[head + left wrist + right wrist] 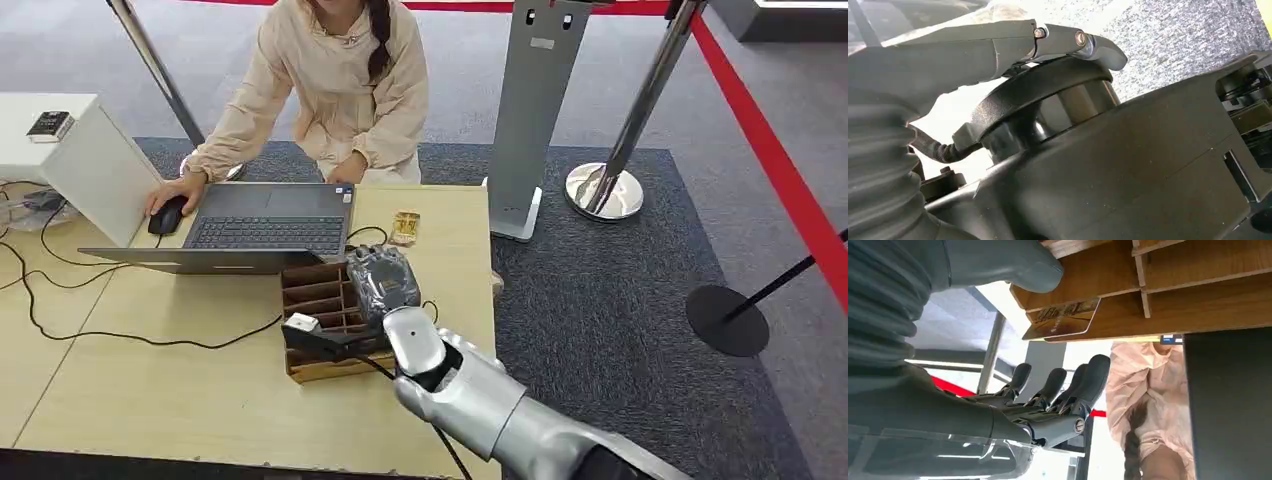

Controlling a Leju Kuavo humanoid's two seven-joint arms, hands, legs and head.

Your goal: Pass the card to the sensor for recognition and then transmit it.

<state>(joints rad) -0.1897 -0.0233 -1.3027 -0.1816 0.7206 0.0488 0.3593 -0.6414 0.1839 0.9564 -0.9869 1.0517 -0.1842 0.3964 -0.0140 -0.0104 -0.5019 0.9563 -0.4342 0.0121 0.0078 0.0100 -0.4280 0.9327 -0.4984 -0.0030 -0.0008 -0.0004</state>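
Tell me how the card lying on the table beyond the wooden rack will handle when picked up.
The card looks thin and appears to lie flat on the table, so the right hand would likely struggle to get under an edge. Pushed, it would probably slide on the smooth tabletop. It shows no bend, so it is likely stiff and light.

Head view: high, down onto table (180,400). Right wrist view: close, seemingly upturned; both show wooden organizer (318,320) (1198,285).
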